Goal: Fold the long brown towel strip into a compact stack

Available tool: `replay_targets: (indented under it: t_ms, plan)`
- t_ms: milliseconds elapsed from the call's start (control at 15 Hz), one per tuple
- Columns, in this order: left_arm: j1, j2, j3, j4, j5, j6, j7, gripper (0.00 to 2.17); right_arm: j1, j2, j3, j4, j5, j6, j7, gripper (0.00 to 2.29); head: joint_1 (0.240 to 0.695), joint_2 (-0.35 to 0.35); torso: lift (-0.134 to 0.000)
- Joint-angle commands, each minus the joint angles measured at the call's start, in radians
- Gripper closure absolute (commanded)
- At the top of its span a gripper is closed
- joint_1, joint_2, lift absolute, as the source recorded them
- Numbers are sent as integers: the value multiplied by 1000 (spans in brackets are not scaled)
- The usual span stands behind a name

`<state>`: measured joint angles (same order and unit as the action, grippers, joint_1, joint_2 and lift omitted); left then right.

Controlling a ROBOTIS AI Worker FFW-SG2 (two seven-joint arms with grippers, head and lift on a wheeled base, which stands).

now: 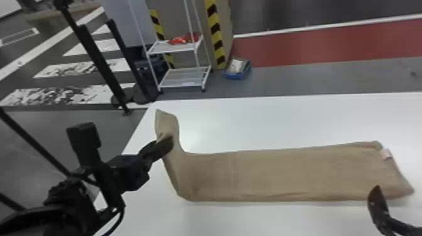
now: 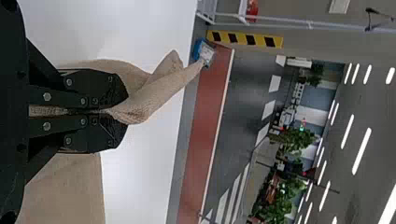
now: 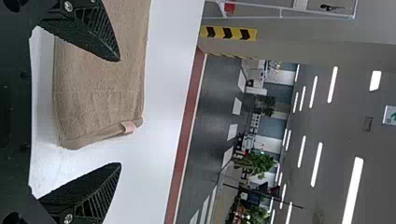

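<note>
While the left claw [image 1: 167, 143] pinches the towel [image 1: 267, 175], the right claw [image 1: 378, 205] gapes.

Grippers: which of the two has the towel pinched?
The left gripper: its jaws are closed on the towel, while the right gripper has its jaws apart.

One brown towel [image 3: 100, 79], laid on a white desk [image 3: 161, 56], with a pale pink tag [image 3: 128, 126] at its end edge. One black right hand [image 1: 379, 205], ribbed fingers [image 3: 93, 193] spread wide, one in front of the towel, the other past its tagged end. Beyond: red floor band [image 3: 190, 93], yellow-and-black striped strip [image 3: 229, 33], green plants [image 3: 259, 163], ceiling lights [image 3: 332, 84].
</note>
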<state>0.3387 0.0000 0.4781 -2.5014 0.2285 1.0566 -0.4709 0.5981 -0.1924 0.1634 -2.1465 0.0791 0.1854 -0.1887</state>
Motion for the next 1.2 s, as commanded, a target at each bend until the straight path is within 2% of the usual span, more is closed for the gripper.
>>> replay_targets:
  t_ms: [0, 133, 200, 267, 333, 467, 533, 600, 667, 867, 1133]
  plan:
    - [22, -3, -297, -91, -152, 7, 66, 2145, 12, -4, -55, -4, -38, -2, -17, 80, 695, 180, -121]
    - [20, -3, -544, -85, -350, 4, 143, 2145, 12, -15, -74, -3, -62, 1, -21, 80, 695, 63, -121]
    - [17, -3, -642, -60, -396, 4, 186, 2145, 12, -18, -78, -1, -64, 1, -23, 80, 695, -29, -121]
    - [8, -3, -711, -28, -423, -17, 218, 2145, 11, -21, -79, 2, -67, 1, -23, 80, 695, -67, -121]
    - [-9, -3, -793, 21, -480, -42, 253, 2145, 11, -24, -79, 2, -75, -2, -24, 80, 695, -108, -121]
    - [-24, -3, -902, 107, -560, -69, 307, 2115, 9, -25, -78, 4, -78, -2, -23, 80, 695, -192, -121]
    - [-35, -3, -946, 167, -581, -109, 347, 1561, 9, -27, -78, 5, -79, -2, -23, 80, 695, -212, -121]
    - [-49, -3, -983, 225, -618, -125, 373, 542, 6, -30, -76, 7, -85, -8, -23, 80, 695, -232, -121]
    - [-56, -3, -1004, 262, -633, -125, 382, -2, 5, -33, -74, 8, -85, -8, -23, 80, 695, -247, -121]
    - [-66, -3, -1027, 297, -637, -134, 403, 29, -1, -35, -59, 11, -87, -11, -23, 80, 695, -289, -121]
    - [-26, -3, -1010, 228, -633, -143, 411, 36, -8, -38, -45, 14, -87, -11, -23, 80, 695, -293, -121]
